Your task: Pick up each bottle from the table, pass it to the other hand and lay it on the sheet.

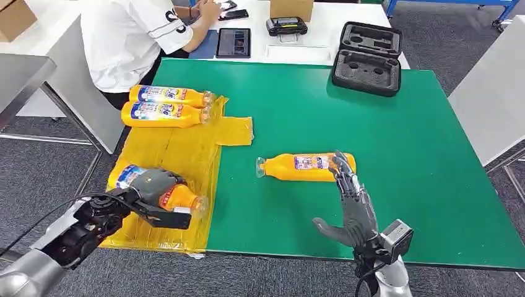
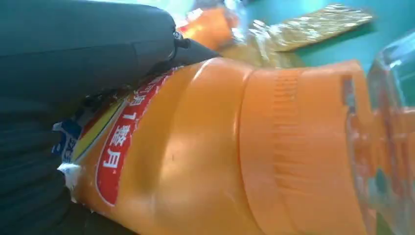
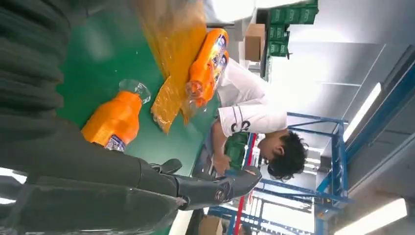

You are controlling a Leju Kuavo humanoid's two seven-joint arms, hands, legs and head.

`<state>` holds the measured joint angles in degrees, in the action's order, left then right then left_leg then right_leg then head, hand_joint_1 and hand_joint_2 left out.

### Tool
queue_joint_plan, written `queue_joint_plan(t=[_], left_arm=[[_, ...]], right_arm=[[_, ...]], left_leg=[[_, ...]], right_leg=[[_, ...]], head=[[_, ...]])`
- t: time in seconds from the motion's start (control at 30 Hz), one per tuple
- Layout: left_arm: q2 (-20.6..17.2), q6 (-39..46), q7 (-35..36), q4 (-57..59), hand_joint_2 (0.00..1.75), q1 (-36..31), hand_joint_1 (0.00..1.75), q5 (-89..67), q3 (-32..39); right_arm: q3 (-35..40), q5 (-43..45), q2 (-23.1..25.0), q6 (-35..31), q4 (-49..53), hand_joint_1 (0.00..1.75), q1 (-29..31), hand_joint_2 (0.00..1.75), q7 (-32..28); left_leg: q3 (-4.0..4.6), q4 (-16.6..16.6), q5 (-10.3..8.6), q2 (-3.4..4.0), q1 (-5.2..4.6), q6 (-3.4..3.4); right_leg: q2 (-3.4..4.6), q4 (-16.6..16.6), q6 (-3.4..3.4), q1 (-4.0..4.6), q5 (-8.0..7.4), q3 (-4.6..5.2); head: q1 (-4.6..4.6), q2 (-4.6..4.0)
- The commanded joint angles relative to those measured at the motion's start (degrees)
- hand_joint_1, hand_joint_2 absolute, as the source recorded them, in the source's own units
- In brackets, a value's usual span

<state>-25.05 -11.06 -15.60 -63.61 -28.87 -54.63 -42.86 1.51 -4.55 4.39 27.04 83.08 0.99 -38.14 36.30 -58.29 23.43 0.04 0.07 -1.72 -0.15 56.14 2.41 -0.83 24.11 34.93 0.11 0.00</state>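
We see the left robot hand (image 1: 153,189) wrapped around an orange bottle (image 1: 162,189) at the near end of the yellow sheet (image 1: 179,151), its fingers over the label; in the left wrist view the same bottle (image 2: 235,147) sits tight against the dark fingers (image 2: 73,49). We cannot tell whether this bottle rests on the sheet or is just above it. The right robot hand (image 1: 353,204) holds nothing, fingers spread and straight, its fingertips well above the tabletop and only overlapping, in the head view, the far end of a second orange bottle (image 1: 306,166) that lies on its side on the bare green tabletop (image 1: 384,136), clear cap toward the sheet.

Outward from there, the sheet runs along the left edge of the tabletop, wrinkled, with a flap sticking out onto the green. At its far end two more bottles (image 1: 167,105) lie side by side, touching, caps pointing right.

At the tabletop's far right corner an open black case (image 1: 368,59) shows moulded foam hollows, with nothing in them that we can make out. Beyond it stands a white desk (image 1: 309,37) with a tablet (image 1: 233,43), a small black device (image 1: 286,26) and a cardboard box (image 1: 291,8). A person in a white shirt (image 1: 133,37) sits there. The floor (image 1: 37,167) is grey carpet.
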Motion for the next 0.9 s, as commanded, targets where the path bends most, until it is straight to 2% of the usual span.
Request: queue_joint_plan(t=[0.03, 0.23, 0.27, 0.33, 0.63, 0.73, 0.77, 0.83, 0.9], left_arm=[[3.7, -3.5, -1.9, 7.0, 1.75, -7.1, 1.75, 3.4, -2.9], [3.9, -4.5, -2.2, 7.4, 1.75, -8.0, 1.75, 4.2, -4.4], [4.0, -4.6, -2.1, 7.5, 1.75, -8.2, 1.75, 4.3, -4.6], [4.6, -4.4, -2.0, 8.8, 1.75, -9.1, 1.73, 4.2, -5.2], [4.8, -4.3, -2.0, 9.4, 1.75, -9.5, 1.73, 4.2, -5.5], [5.2, -4.1, -1.9, 10.5, 1.75, -10.1, 1.73, 4.4, -6.0], [5.3, -4.1, -1.8, 11.0, 1.75, -10.4, 1.73, 4.5, -6.3], [5.2, -3.7, -1.8, 12.1, 1.75, -10.8, 1.68, 4.7, -6.8], [5.1, -3.2, -1.3, 12.8, 1.75, -10.7, 1.61, 4.1, -7.6]], right_arm=[[-0.3, -0.6, 0.4, -1.3, -3.7, 0.0, 1.6, 1.75, 0.3], [0.2, -1.2, 0.7, -1.8, -3.5, 0.0, 2.0, 1.75, 0.6], [0.3, -1.3, 0.8, -1.8, -3.5, 0.0, 2.0, 1.75, 0.7], [0.7, -1.7, 0.7, -2.3, -3.6, 0.0, 2.1, 1.75, 0.9], [0.7, -1.7, 0.7, -2.3, -3.8, 0.0, 2.2, 1.75, 0.9], [0.7, -1.7, 0.5, -2.4, -4.1, 0.0, 2.2, 1.75, 0.9], [0.7, -1.7, 0.4, -2.4, -4.2, 0.0, 2.2, 1.75, 0.9], [0.5, -1.5, 0.5, -2.4, -4.1, 0.0, 1.9, 1.75, 0.8], [0.1, -1.1, 0.7, -2.2, -3.9, 0.0, 1.7, 1.75, 0.6]], left_leg=[[-0.22, 0.0, 0.04, -0.23, 0.08, 0.08], [-0.13, 0.0, 0.03, -0.11, 0.05, 0.05], [-0.44, 0.0, 0.16, -0.13, 0.1, 0.11], [-0.12, 0.0, 0.03, -0.11, 0.04, 0.05], [-0.1, 0.0, 0.02, -0.09, 0.05, 0.04], [-0.15, 0.0, 0.04, -0.09, 0.06, 0.05], [-0.48, 0.0, 0.18, -0.11, 0.11, 0.12], [-0.11, 0.0, 0.02, -0.1, 0.05, 0.05], [-0.21, 0.0, 0.06, -0.09, 0.06, 0.06]], right_leg=[[-0.22, -0.1, -0.09, 0.08, 0.1, -0.3], [-0.09, 0.0, -0.05, 0.05, 0.04, -0.19], [-0.11, -0.1, -0.12, 0.11, 0.17, -0.53], [-0.1, 0.0, -0.05, 0.05, 0.05, -0.18], [-0.08, 0.0, -0.05, 0.05, 0.03, -0.16], [-0.07, 0.0, -0.06, 0.06, 0.05, -0.21], [-0.08, -0.1, -0.14, 0.12, 0.18, -0.57], [-0.09, 0.0, -0.05, 0.06, 0.03, -0.17], [-0.08, 0.0, -0.07, 0.06, 0.07, -0.27]], head=[[0.0, 0.0], [0.0, 0.0], [0.0, 0.0], [-0.02, 0.0], [0.0, 0.0], [0.0, 0.0], [0.0, 0.0], [0.0, 0.0], [0.0, 0.0]])
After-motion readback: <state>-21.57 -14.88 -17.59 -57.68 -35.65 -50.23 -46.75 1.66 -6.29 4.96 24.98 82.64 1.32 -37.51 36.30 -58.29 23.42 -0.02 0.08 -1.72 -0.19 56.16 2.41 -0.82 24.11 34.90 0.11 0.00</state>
